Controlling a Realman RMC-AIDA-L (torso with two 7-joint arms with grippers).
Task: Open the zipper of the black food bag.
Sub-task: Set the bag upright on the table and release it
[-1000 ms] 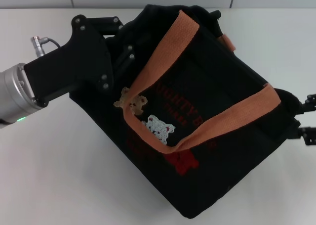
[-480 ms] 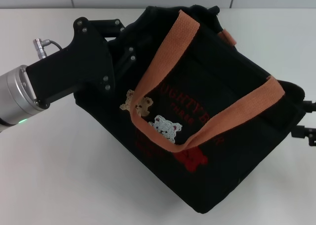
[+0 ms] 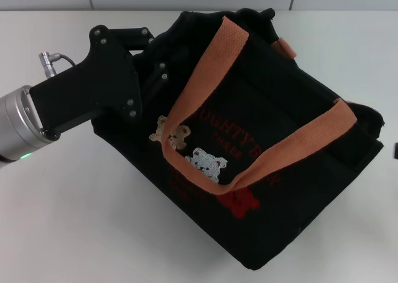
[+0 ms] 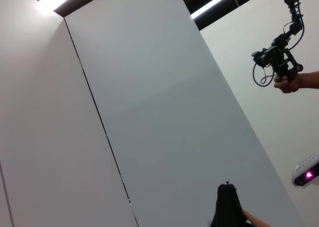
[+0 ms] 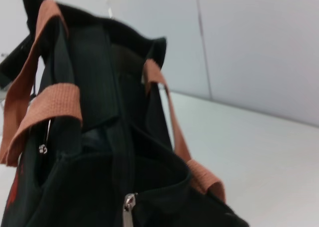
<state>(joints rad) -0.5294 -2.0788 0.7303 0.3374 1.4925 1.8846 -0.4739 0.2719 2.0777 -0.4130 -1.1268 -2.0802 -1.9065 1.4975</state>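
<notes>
The black food bag [image 3: 261, 146] lies tilted on the white tabletop [image 3: 81, 227]. My left gripper [image 3: 146, 59] holds the bag's far-left edge; its jaws are nearly closed on it. My right gripper is out of sight beyond the bag's right end. The zipper [image 5: 128, 207], its silver pull close to my right wrist camera, looks partly open. I judge I'm bracing the bag; next, take the pull and draw it along.
</notes>
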